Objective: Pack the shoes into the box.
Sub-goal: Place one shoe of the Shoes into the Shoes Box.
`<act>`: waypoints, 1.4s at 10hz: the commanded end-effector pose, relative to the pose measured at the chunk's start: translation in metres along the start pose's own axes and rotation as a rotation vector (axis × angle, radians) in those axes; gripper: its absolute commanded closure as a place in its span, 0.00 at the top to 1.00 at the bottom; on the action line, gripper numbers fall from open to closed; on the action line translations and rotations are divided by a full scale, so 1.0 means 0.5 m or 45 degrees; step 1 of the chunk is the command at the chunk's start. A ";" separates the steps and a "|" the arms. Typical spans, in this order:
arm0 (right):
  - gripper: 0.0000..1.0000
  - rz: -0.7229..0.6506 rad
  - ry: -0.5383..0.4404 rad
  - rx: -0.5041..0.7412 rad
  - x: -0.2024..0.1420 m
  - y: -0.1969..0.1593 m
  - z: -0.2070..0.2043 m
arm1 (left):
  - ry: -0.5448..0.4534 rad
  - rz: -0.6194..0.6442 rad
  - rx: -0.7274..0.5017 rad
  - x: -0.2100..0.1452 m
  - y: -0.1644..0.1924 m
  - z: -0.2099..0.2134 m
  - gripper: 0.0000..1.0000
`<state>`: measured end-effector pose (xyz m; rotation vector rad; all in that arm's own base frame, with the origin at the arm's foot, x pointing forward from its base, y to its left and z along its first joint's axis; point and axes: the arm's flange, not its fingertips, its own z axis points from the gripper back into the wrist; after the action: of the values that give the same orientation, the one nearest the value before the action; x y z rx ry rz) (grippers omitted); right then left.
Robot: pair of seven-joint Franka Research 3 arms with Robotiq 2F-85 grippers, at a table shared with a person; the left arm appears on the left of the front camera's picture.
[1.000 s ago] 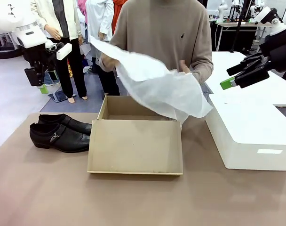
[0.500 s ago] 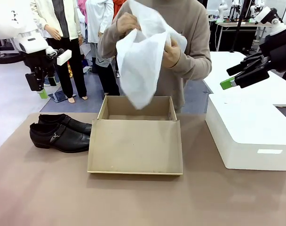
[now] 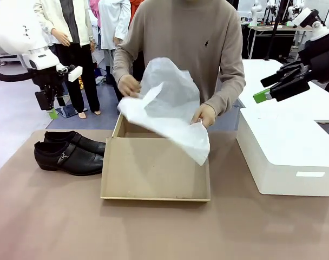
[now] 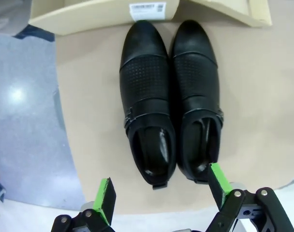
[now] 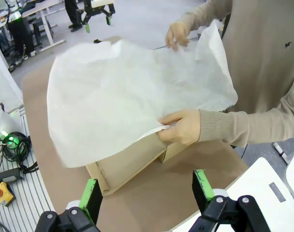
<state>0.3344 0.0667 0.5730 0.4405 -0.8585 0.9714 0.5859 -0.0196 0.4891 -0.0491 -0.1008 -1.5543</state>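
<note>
Shoes (image 3: 68, 151): pair side by side on the tabletop (image 3: 56, 216), just left of the box (image 3: 156, 173), toes toward it. Box lies open. The person's hands (image 3: 203, 115) hold white tissue paper (image 3: 170, 111) over it.

Left pincer (image 4: 161, 192): wide, empty, above the shoes' heel end. Right pincer (image 3: 266, 89): wide, empty, high to the right of the box.

Judgement: lining goes in first, so wait until the hands leave the box. Then grip one shoe across its narrow waist by the buckle, not the glossy toe.
</note>
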 end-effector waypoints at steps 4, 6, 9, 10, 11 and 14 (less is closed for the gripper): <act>1.00 0.019 -0.023 0.020 0.000 -0.005 -0.003 | 0.055 -0.030 0.010 -0.016 0.061 -0.050 1.00; 1.00 0.019 -0.023 0.020 0.000 -0.005 -0.003 | 0.058 0.059 -0.017 -0.030 0.070 -0.069 1.00; 1.00 0.019 -0.023 0.020 0.000 -0.005 -0.003 | 0.037 0.059 -0.121 -0.036 0.070 -0.086 1.00; 1.00 0.019 -0.023 0.020 0.000 -0.005 -0.003 | 0.039 0.046 -0.044 -0.041 0.061 -0.093 1.00; 1.00 0.019 -0.023 0.020 0.000 -0.005 -0.003 | 0.039 0.046 -0.044 -0.041 0.061 -0.093 1.00; 1.00 0.019 -0.023 0.020 0.000 -0.005 -0.003 | 0.039 0.046 -0.044 -0.041 0.061 -0.093 1.00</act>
<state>0.3345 0.0668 0.5728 0.4403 -0.8575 0.9716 0.6192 -0.0050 0.4407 -0.0625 -0.0428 -1.5226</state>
